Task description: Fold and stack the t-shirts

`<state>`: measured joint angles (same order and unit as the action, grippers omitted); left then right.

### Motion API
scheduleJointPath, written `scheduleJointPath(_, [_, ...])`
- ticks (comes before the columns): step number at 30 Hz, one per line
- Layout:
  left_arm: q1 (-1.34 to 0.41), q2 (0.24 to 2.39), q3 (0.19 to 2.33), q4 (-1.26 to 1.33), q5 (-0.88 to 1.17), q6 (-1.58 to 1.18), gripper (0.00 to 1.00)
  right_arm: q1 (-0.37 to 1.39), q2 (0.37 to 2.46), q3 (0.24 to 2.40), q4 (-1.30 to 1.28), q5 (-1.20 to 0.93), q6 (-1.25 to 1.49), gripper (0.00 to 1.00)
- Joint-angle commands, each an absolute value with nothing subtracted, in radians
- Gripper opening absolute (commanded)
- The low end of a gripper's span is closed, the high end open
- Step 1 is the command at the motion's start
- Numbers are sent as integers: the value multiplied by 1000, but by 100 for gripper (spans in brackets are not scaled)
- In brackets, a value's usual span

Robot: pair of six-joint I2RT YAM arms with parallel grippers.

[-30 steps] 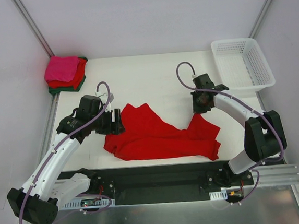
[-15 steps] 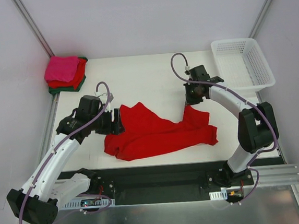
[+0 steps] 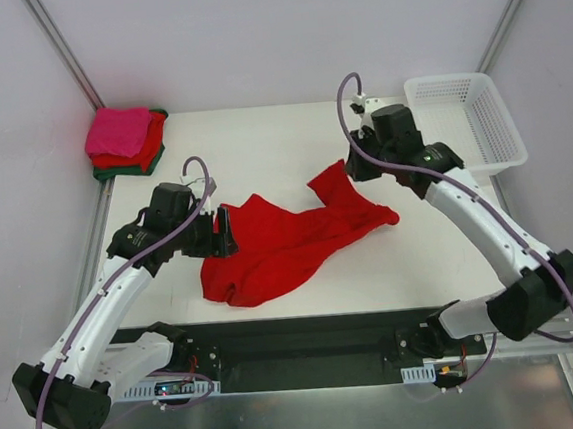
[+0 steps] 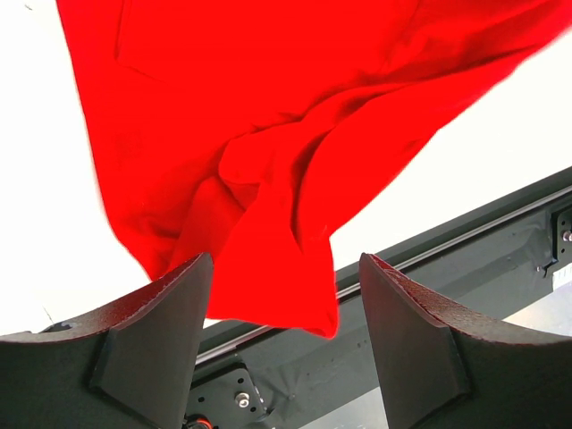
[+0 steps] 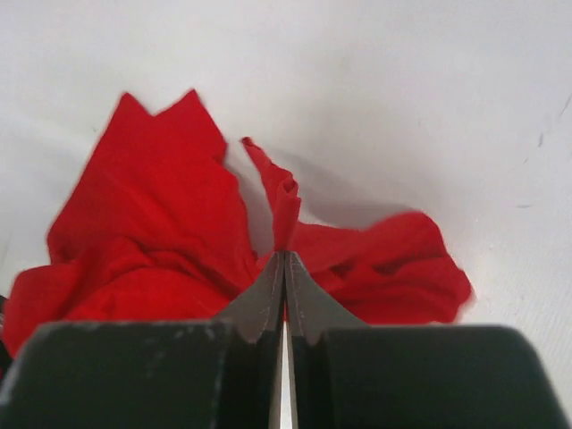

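Shirt point(image 3: 270, 251): bright red, lying crumpled at mid-width on the counter point(image 3: 260, 141), between the two arms; its right end is raised toward the back right.
Left jaws: held wide apart and closed on nothing. In the wrist view the shirt's near hem is seen between and beyond the fingers point(image 4: 152, 340).
Right jaws: pressed fully together, with a fold of the shirt pinched at their tips. The cloth is draped from them down to the counter.
Stack point(image 3: 125, 148): folded shirts at the counter's back left corner, with hot pink on top, red under it and dark green at the bottom; well apart from the shirt.
Basket point(image 3: 464, 124): white lattice, at the back right corner, just beside the right arm point(image 3: 467, 209).
Change, right arm: since a second ago it has been lifted and swung back and slightly left, and it is now stretched out.
Change, shirt: the right half, spread flat near the front edge before, has been drawn up and back. The cloth is gathered narrower toward the centre.
Change, left arm point(image 3: 122, 289): no shift is seen; the jaws are as wide as before.
Change, stack and basket: both are found where they were.
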<state>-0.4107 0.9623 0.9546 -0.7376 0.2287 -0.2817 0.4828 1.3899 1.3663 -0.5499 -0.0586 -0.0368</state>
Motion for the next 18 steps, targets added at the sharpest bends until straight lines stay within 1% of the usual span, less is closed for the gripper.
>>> scheduleJointPath(1, [-407,979,956,-723,230,-298,66,508,1272,1453,-626,31,-61,1])
scheduleJointPath(6, [-407,1005,973,-715,244,-298,66,517,1229,1451,-646,55,-71,1])
scheduleJointPath(16, [-407,1006,968,-709,247,-298,65,518,1235,1417,-646,63,-72,1])
scheduleJointPath(17, [-407,1005,965,-709,248,-299,65,518,1241,1414,-646,63,-74,5])
scheduleJointPath(18, [-407,1003,963,-709,247,-299,65,520,1249,1410,-644,61,-74,12])
